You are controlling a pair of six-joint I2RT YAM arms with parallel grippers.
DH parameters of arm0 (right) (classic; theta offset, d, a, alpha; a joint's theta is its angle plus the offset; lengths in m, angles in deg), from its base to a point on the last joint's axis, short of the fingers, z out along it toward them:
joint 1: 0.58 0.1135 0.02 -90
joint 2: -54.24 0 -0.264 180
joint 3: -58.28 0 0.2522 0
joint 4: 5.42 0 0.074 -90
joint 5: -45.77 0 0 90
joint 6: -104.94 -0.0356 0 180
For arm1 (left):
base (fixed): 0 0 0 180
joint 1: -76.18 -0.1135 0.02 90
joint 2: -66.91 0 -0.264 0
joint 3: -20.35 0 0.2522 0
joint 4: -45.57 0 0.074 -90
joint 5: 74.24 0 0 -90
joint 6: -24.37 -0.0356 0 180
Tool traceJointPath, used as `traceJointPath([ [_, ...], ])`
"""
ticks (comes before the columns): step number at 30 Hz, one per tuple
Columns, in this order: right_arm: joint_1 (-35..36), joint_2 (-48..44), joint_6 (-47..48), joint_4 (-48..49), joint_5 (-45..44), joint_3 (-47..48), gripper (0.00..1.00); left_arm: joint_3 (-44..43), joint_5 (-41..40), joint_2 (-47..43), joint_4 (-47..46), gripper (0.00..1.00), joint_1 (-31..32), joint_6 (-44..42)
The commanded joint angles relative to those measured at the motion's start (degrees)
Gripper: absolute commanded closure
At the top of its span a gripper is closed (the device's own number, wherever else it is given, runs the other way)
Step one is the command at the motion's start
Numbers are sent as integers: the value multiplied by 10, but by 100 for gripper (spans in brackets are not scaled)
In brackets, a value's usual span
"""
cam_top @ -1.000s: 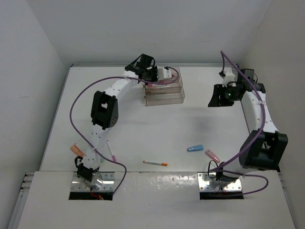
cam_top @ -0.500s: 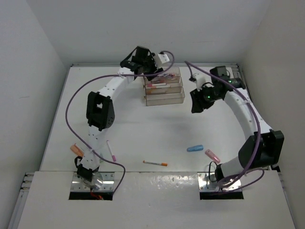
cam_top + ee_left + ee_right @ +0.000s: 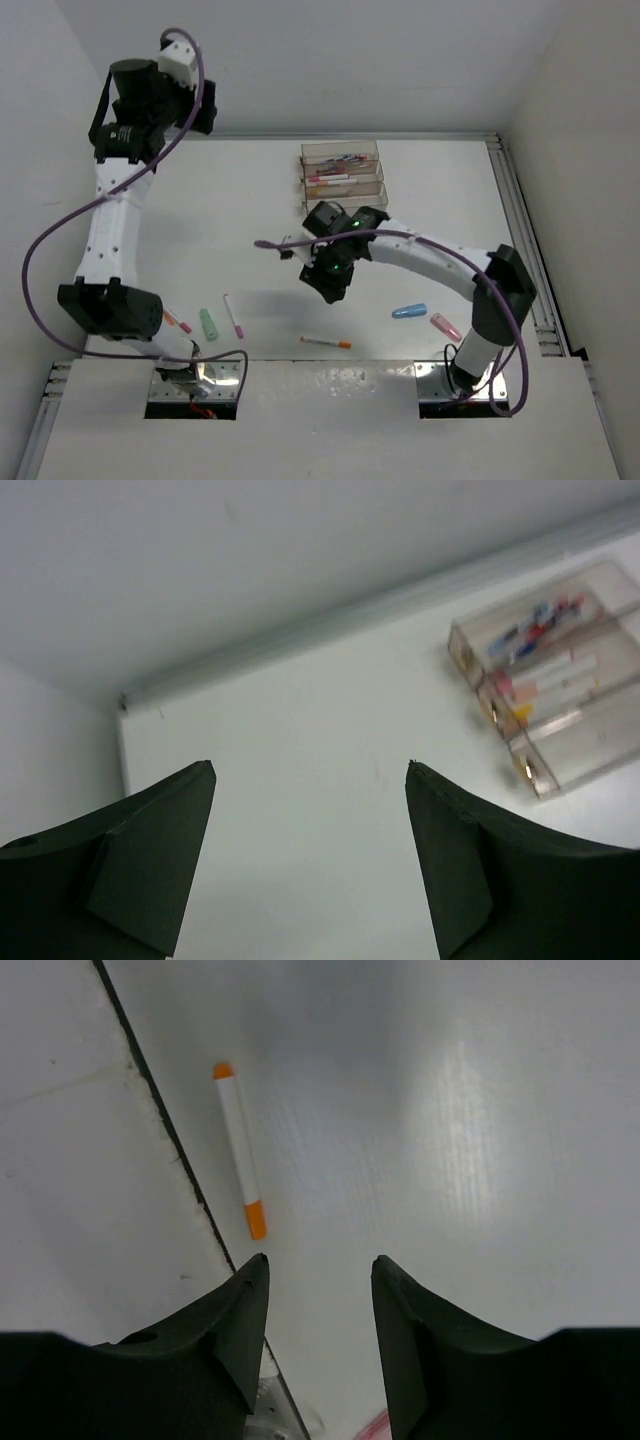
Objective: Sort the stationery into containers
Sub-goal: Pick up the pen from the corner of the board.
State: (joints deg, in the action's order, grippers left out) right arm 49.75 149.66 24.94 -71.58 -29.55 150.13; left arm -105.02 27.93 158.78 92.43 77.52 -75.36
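Spreading across the scene, the white table [image 3: 430, 190] carries two white robot arms: the left arm [image 3: 108, 225] stands raised high over the far left corner, while the right arm [image 3: 430, 255] stretches low across the middle. The left gripper [image 3: 310, 770] hangs in the air, its jaws released wide with nothing between them, and its wrist camera looks down toward the containers [image 3: 590, 750] at the table's far edge. The right gripper [image 3: 320, 1260] hovers over the near middle of the table, jaws parted partway and empty, with an orange-capped pen [image 3: 240, 1150] lying on the surface just ahead of them and to the left in the wrist view. The containers, three clear trays in a stepped row, hold pens and markers in the two farther compartments. Loose stationery lies along the near side: a blue stubby piece [image 3: 409, 311] and a pink piece [image 3: 445, 326] near the right arm's base, and a pink-tipped pen [image 3: 233, 315], a green piece [image 3: 208, 323] and a small orange-pink piece [image 3: 178, 320] near the left arm's base.
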Motion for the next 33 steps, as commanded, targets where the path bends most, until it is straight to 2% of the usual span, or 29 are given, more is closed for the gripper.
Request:
traceJointPath([
  [1, 56, 45, -27, 7, -33, 16, 55, 124, 5, -59, 58, 17, -33, 32],
  [4, 92, 71, -48, 1, -11, 7, 51, 206, -14, -166, 37, 16, -48, 2],
  [6, 118, 82, -55, 7, -23, -7, 46, 231, -22, -194, 37, 16, -59, -6],
  [11, 148, 110, -74, 25, -37, -22, 46, 287, -23, -252, 49, 16, -79, -5],
  [15, 180, 129, -93, 55, -92, -36, 50, 309, -22, -278, 42, 17, -88, -1],
  [20, 195, 129, -175, 114, -144, -84, 57, 313, -21, -287, 41, 17, -91, 6],
  [27, 210, 136, -162, 153, -203, -108, 60, 327, -12, -290, 25, 17, -92, 16],
  [31, 213, 149, -156, 181, -224, -123, 71, 330, -7, -289, 20, 17, -92, 24],
  [33, 217, 154, -154, 189, -240, -134, 73, 335, -4, -291, 15, 17, -91, 22],
])
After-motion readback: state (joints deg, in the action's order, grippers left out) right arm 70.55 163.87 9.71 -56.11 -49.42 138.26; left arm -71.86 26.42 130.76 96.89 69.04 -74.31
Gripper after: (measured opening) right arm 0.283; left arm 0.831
